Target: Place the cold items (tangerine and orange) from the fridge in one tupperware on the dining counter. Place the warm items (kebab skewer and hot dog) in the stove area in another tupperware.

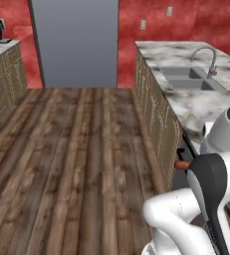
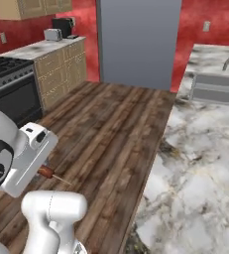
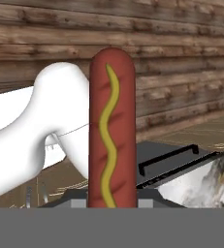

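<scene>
Between the pincer (image 3: 111,206) fingertips, at the bottom of the hand view, stands a reddish-brown kebab skewer (image 3: 111,128) with a wavy yellow mustard line; the pincer is clamped around its middle, both ends projecting unsupported. From the left base view, one sausage end (image 1: 181,165) shows beside the arm, over the wooden plank floor (image 1: 81,159) near the marble surface (image 1: 198,102). Risk: held around its middle, the kebab skewer could pivot or slip out during a fast swing.
</scene>
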Tool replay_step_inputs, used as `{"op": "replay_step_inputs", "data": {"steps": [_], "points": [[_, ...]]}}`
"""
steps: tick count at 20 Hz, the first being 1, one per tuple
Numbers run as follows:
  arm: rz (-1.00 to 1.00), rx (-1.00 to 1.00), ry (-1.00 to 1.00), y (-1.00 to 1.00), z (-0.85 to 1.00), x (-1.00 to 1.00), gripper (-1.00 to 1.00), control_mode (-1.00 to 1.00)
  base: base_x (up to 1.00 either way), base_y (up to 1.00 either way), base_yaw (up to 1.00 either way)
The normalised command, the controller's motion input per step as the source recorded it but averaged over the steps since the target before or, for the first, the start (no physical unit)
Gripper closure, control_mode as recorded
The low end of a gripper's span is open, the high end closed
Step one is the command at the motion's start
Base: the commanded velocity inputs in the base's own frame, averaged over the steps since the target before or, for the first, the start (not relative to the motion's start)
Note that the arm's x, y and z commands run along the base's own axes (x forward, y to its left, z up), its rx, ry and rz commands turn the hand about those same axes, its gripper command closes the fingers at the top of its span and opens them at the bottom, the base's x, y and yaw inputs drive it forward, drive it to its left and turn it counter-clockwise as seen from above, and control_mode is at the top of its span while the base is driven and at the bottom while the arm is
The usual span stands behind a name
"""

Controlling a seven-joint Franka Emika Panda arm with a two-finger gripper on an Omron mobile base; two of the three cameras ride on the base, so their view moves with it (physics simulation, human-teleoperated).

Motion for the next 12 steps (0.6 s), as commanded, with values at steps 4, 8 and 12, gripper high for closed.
{"op": "replay_step_inputs", "data": {"steps": [4,8,12], "points": [[0.0,0.0,0.0,0.0,0.0,0.0,1.0,1.0,-1.0,-0.14,-0.22],[0.0,0.0,0.0,0.0,0.0,0.0,1.0,1.0,-1.0,-0.14,-0.23],[0.0,0.0,0.0,0.0,0.0,0.0,1.0,1.0,-1.0,-0.11,-0.26]]}}
